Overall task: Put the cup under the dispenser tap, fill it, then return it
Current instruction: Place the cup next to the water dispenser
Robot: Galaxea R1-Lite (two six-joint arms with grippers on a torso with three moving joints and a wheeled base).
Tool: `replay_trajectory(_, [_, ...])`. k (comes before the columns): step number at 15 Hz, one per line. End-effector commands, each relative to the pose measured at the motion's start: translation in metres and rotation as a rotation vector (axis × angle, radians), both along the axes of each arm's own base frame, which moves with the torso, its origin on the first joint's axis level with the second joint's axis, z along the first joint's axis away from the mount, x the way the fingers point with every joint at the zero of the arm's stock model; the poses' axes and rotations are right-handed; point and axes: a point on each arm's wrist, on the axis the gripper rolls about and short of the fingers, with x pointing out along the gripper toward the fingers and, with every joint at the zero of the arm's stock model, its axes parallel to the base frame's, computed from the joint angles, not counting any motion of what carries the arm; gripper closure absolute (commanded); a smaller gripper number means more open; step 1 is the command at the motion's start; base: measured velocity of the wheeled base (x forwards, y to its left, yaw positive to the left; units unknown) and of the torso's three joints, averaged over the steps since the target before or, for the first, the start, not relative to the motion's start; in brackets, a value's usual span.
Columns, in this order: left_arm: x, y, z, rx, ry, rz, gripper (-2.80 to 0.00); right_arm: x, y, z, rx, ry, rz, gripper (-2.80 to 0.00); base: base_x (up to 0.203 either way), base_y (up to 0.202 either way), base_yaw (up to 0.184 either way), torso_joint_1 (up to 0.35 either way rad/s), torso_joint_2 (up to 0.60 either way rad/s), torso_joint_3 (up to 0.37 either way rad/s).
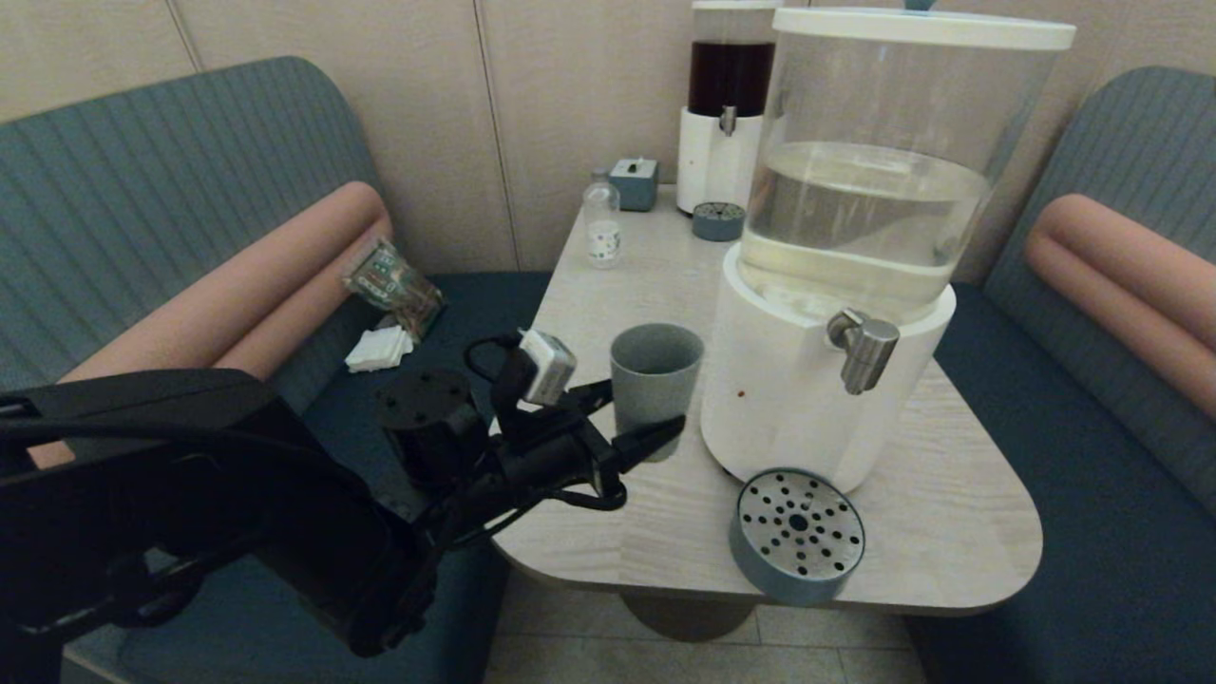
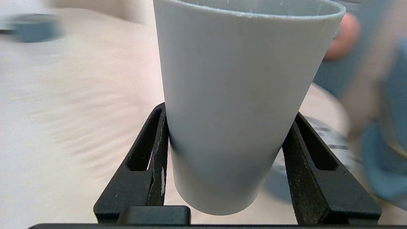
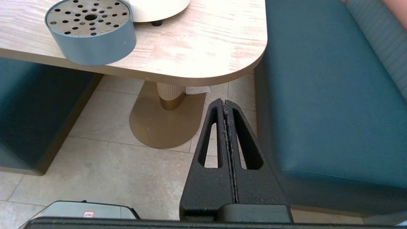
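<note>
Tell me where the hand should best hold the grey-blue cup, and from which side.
Grip the cup low on its wall, coming level from the robot's left, as the left hand does now. The cup stands upright, handleless and tapered, so its narrower lower part fits between the fingers; the dispenser blocks its right side.

Matte black arms, a silver-grey wrist camera (image 1: 545, 366), slotted black triangular fingers (image 3: 219, 152).
</note>
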Motion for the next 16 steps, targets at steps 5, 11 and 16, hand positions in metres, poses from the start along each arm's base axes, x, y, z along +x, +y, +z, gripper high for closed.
replay_trajectory(5, [0.071, 0.052, -0.01, -0.069, -0.011, 0.186, 0.0, 0.0, 0.0, 0.0, -0.001, 0.0, 0.0, 0.0, 0.0, 0.0, 0.0, 0.0, 0.0, 0.0])
replay_trajectory(11, [0.146, 0.056, -0.067, -0.088, -0.069, 0.256, 0.0, 0.0, 0.0, 0.0, -0.001, 0.0, 0.0, 0.0, 0.0, 0.0, 0.0, 0.0, 0.0, 0.0])
replay_trajectory(16, [0.164, 0.065, -0.096, -0.08, -0.053, 0.288, 0.0, 0.0, 0.0, 0.0, -0.001, 0.0, 0.0, 0.0, 0.0, 0.0, 0.0, 0.0, 0.0, 0.0])
